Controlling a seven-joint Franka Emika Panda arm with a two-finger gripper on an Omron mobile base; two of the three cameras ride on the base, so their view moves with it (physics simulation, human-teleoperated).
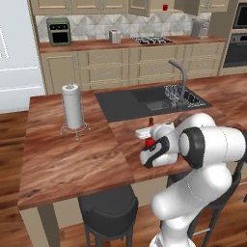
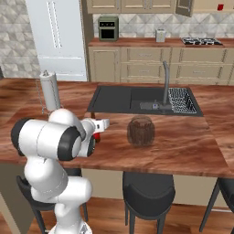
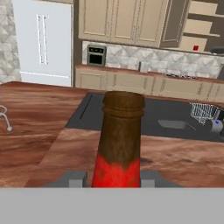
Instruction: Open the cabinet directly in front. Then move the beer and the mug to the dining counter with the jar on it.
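My gripper [image 3: 112, 178] is shut on the beer [image 3: 120, 144], a brown bottle with a red label, held upright. It hangs low over the dining counter [image 1: 72, 154] just in front of the sink; I cannot tell whether it touches the wood. From the base, the gripper [image 1: 149, 140] [image 2: 97, 133] and the beer [image 1: 151, 121] [image 2: 97, 136] show beside my forearm. The jar [image 2: 140, 130] stands on the dining counter [image 2: 183, 146] to the bottle's right. The cabinet [image 3: 199, 26] across the room is open, its door [image 3: 173, 24] swung out, with the red mug [image 3: 195, 47] [image 1: 165, 7] [image 2: 220, 7] on a shelf.
A dark sink [image 1: 140, 101] with a curved tap [image 1: 181, 77] and a wire rack [image 2: 182, 99] lies behind the bottle. A paper-towel roll [image 1: 73, 106] stands at the counter's left. Black stools [image 1: 108, 210] [image 2: 148, 187] sit under the near edge. A fridge [image 3: 43, 39] stands far left.
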